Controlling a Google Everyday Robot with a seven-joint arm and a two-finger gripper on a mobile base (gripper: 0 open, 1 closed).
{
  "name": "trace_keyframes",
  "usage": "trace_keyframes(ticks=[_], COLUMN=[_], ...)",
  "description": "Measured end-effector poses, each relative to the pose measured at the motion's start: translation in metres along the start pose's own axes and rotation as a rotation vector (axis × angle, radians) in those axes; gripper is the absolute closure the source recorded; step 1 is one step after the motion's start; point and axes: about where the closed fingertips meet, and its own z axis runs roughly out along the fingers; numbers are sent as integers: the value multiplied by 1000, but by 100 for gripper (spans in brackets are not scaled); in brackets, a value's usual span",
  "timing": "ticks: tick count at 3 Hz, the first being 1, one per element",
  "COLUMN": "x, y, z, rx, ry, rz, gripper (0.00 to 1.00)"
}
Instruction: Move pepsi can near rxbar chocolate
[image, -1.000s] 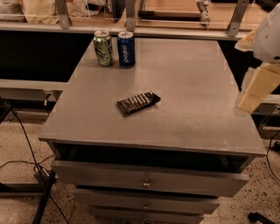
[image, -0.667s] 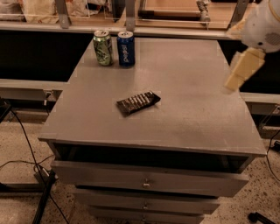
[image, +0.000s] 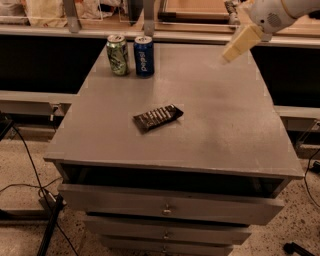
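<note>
Pepsi can (image: 143, 56): stood upright at the back left of the grey cabinet top (image: 225, 125), just beside a green-and-white can (image: 117, 55). Rxbar chocolate (image: 157, 118): lay flat near the middle, well apart from both cans. Gripper (image: 235, 47): hung above the back right part, well apart from everything. Wide or narrow: wide.

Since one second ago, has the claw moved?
Yes. The claw has swung left and toward the back, from beyond the table's right edge to above its far right corner, closer to the pepsi can.
</note>
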Motion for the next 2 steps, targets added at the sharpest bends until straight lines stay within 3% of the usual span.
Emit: trace_keyframes(ticks=[1,2], x=[-32,-61], y=[-24,-27], z=[25,40], rx=[42,51], ry=[-162,-300], rz=[96,235], gripper=[0,0])
